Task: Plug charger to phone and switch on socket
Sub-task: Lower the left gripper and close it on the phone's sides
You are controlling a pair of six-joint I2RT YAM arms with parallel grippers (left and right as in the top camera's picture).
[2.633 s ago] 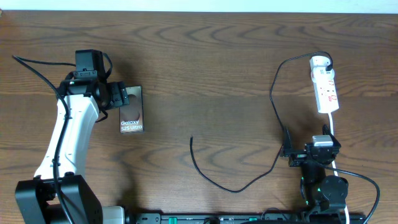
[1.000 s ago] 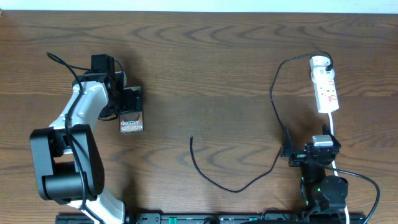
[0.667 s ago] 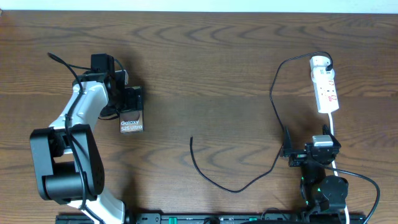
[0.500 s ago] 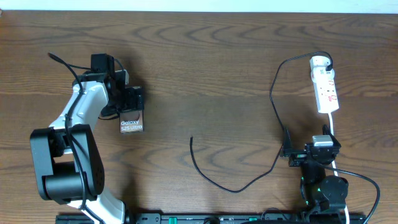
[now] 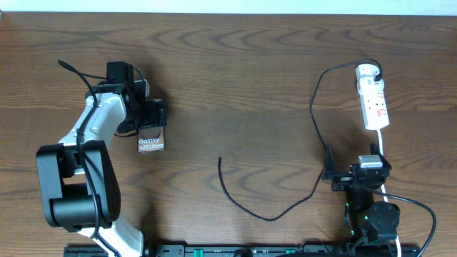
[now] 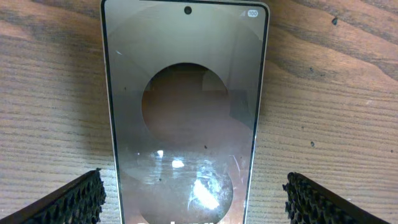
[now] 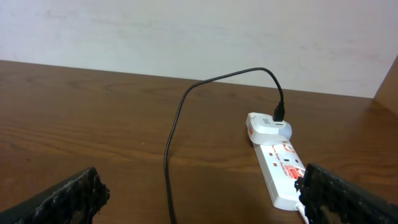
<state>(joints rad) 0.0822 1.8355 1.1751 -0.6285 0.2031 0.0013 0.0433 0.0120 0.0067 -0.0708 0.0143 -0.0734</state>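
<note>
at the left of the table, the left gripper sits over the phone, fingers wide, clear of its edges. the right gripper is wide and empty near the socket. the charger tip lies loose mid-table, its other end at the socket.

One phone, one charger, one socket, one table. Two hands: left hand, right hand.
</note>
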